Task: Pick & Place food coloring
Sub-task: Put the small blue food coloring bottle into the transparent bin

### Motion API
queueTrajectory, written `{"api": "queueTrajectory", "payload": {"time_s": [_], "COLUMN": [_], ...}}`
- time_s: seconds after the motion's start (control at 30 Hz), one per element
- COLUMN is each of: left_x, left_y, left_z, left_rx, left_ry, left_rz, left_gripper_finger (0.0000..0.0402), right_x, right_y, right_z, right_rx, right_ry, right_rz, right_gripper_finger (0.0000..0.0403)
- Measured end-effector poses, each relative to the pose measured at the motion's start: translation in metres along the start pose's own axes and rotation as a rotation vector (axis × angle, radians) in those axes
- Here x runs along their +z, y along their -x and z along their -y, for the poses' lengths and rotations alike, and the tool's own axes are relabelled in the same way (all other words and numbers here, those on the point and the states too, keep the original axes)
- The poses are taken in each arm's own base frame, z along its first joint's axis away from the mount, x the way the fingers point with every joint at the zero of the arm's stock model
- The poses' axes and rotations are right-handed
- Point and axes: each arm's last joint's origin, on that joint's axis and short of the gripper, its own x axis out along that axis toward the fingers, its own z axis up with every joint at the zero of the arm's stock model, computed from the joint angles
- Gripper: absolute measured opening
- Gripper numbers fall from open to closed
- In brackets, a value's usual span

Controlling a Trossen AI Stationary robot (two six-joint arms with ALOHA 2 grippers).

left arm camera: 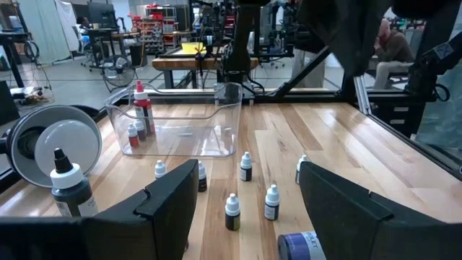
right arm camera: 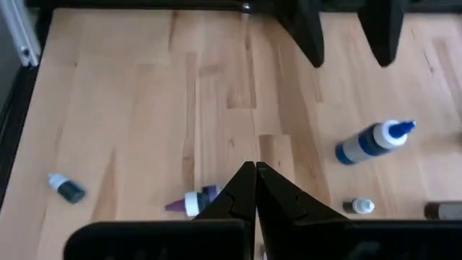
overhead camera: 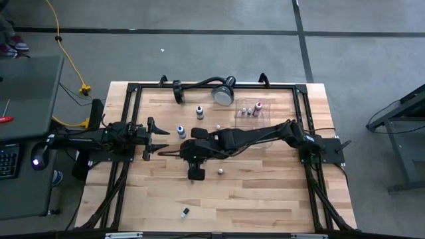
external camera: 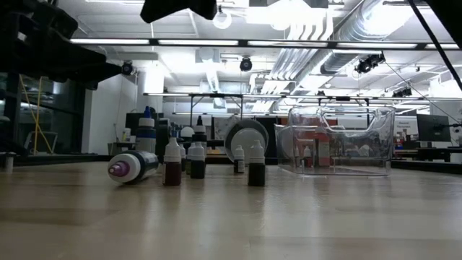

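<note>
Both arms are out over the table.
Left gripper sits at the left side, fingers spread wide; right gripper reaches to mid-table, its fingertips pressed together.

A pale wooden table with visible plank grain and a soft sheen carries small plastic food coloring bottles with smooth white caps, a clear glossy plastic tray, a shiny metal lamp head and matt black gripper fingers.
</note>
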Motion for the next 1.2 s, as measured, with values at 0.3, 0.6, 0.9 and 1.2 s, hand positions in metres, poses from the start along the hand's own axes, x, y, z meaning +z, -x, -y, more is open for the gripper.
{"api": "queueTrajectory", "payload": {"time_s": [0.3,0.6,0.9,1.2], "left_x": [0.000,0.000,0.000,0.000], "left_y": [0.000,0.000,0.000,0.000], "left_z": [0.000,0.000,0.000,0.000], "left_rx": [0.000,0.000,0.000,0.000], "left_ry": [0.000,0.000,0.000,0.000], "left_rz": [0.000,0.001,0.001,0.001], "left_gripper_finger": [0.0239,0.0239,0.0239,0.0239], "right_x": [-0.001,-0.067,-0.161,-0.272], "right_y": [-0.013,-0.007,0.098,0.144], "right_z": [0.024,0.041,0.075,0.101], "right_rx": [0.174,0.194,0.038,0.007], "right_ry": [0.071,-0.030,-0.027,-0.162], "right_rz": [0.060,0.479,0.537,0.619], "right_gripper_finger": [0.0001,0.0001,0.0001,0.0000]}}
